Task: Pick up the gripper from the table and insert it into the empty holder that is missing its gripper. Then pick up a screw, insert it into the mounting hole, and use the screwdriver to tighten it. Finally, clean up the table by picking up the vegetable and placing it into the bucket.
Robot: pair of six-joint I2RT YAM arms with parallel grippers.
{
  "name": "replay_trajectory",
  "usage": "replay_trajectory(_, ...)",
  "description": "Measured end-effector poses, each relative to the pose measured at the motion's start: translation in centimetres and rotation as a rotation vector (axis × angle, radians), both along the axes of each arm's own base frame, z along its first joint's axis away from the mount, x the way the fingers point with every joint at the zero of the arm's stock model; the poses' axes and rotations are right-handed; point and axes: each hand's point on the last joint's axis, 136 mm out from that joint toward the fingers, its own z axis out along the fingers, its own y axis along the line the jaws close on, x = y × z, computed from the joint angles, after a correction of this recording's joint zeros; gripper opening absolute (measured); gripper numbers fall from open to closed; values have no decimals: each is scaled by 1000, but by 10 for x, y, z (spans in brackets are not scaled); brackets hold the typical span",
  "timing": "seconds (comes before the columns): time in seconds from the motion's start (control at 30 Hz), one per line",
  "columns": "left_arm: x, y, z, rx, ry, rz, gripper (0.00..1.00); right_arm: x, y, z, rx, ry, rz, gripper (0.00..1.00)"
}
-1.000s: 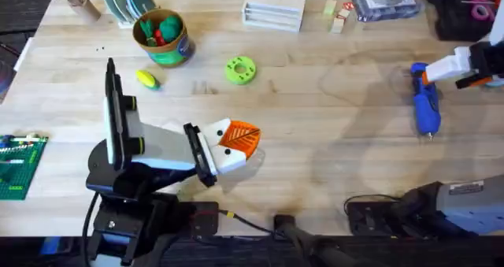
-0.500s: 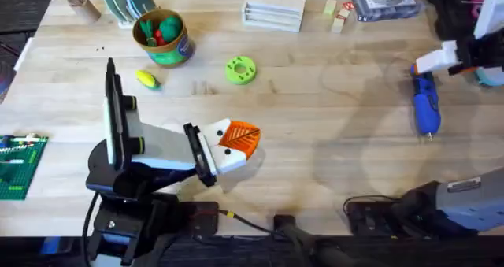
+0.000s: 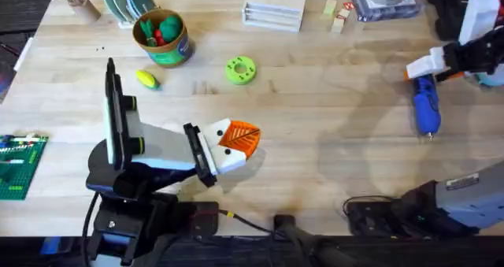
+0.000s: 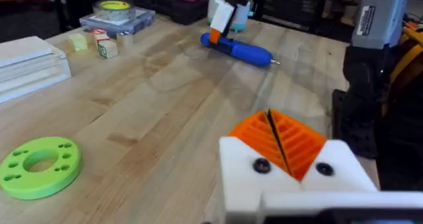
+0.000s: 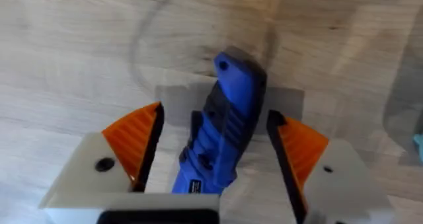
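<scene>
Right tool (image 5: pixel 215 151): white blocks with ribbed orange wedge pads, spread wide, one pad each side of the screwdriver (image 5: pixel 225 128) without touching it. Screwdriver is a thick blue cylinder with a ridged dark grip, lying flat on the pale wood-grain worktop (image 3: pixel 315 125) at the right of the overhead frame, thin metal bit toward the lower edge.

Left tool (image 4: pixel 281 154): orange ribbed pads pressed together, nothing between them, resting low centre-left in the overhead frame.

Yellow oval vegetable (image 3: pixel 147 79) with green end lies just below the round green bucket (image 3: pixel 163 38), upper left. A flat green ring (image 3: pixel 240 69) sits nearby.
</scene>
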Motion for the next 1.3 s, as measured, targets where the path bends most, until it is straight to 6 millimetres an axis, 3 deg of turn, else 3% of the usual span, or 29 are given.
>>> replay_trajectory(0.47, 0, 0, 0, 0, 0, 0, 4, -4, 1, -23, 30, 60, -4, 992)
replay_trajectory(0.73, 0, 0, 0, 0, 0, 0, 4, -4, 1, -23, 28, 59, -4, 978)
replay_trajectory(0.87, 0, 0, 0, 0, 0, 0, 4, -3, -1, -23, 20, 57, -5, 869)
replay_trajectory(1.03, 0, 0, 0, 0, 0, 0, 4, -3, -2, -24, 14, 59, -8, 594)
replay_trajectory(1.3, 0, 0, 0, 0, 0, 0, 4, -3, -3, -23, 14, 58, -10, 325)
